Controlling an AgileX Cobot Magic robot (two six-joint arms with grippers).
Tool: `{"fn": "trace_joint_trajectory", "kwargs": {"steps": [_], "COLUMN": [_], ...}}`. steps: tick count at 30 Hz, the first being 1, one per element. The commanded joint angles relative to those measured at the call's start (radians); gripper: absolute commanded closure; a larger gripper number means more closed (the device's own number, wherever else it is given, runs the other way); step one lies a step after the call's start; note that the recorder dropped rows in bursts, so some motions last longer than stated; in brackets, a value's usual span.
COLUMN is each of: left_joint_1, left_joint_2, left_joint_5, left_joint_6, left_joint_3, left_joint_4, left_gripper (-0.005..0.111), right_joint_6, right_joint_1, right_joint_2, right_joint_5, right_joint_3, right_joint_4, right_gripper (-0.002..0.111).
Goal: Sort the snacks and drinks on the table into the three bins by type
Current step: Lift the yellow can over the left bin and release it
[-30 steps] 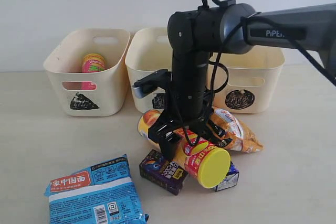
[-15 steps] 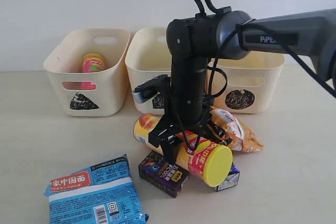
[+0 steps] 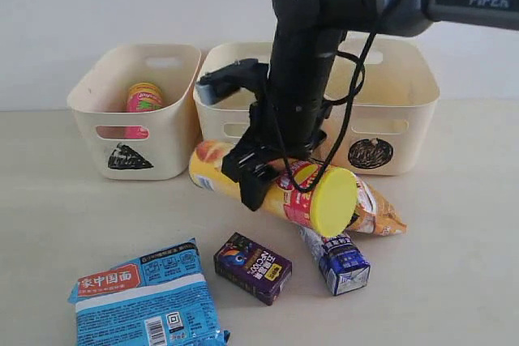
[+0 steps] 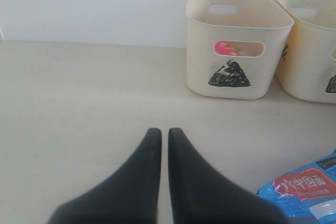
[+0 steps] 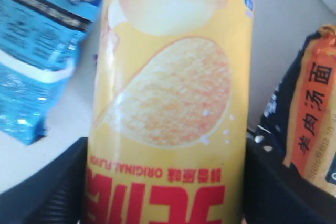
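My right gripper (image 3: 263, 184) is shut on the orange chip tube (image 3: 284, 190), holding it tilted above the table (image 3: 65, 200) with its yellow lid (image 3: 333, 201) toward the camera. In the right wrist view the tube (image 5: 168, 103) fills the space between the black fingers (image 5: 58, 187). Below lie the dark purple carton (image 3: 253, 267), the white and blue carton (image 3: 340, 262), the blue-white packet (image 3: 146, 301) and the orange-black bag (image 3: 375, 207). The pink tube (image 3: 144, 103) stands in the triangle bin (image 3: 166, 131). My left gripper (image 4: 159, 132) is shut and empty over bare table.
The square bin (image 3: 220, 87) and circle bin (image 3: 409, 115) stand behind the right arm. In the left wrist view the triangle bin (image 4: 231, 24) and a second bin (image 4: 310, 56) stand ahead, with a corner of the blue-white packet (image 4: 307, 184) to one side.
My right gripper has lifted the orange tube up off the cartons and shifted it slightly left. The white and blue carton now lies uncovered. The left gripper has not moved.
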Motion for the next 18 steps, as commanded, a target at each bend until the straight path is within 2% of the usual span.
{"fn": "trace_joint_trajectory", "kwargs": {"steps": [1,2,7,11,18], "left_joint_1": [0.001,0.001,0.001,0.001,0.001], "left_joint_2": [-0.004,-0.004,-0.004,-0.004,-0.004], "left_joint_5": [0.001,0.001,0.001,0.001,0.001], "left_joint_6": [0.003,0.003,0.003,0.003,0.003], "left_joint_3": [0.004,0.004,0.004,0.004,0.004], "left_joint_4": [-0.011,-0.011,-0.011,-0.011,-0.011], "left_gripper": [0.103,0.103,0.103,0.103,0.103], "right_joint_6": [-0.101,-0.13,-0.239,-0.245,-0.273], "right_joint_1": [0.002,0.002,0.004,0.043,0.105], "right_joint_2": [-0.065,-0.08,-0.094,-0.08,0.004], "right_joint_5": [0.002,0.002,-0.357,-0.702,-0.995], "right_joint_3": [-0.001,-0.001,-0.001,-0.001,-0.032], "right_joint_4": [0.139,0.182,0.462,0.504,0.505], "right_gripper": [0.109,0.109,0.109,0.109,0.109]}}
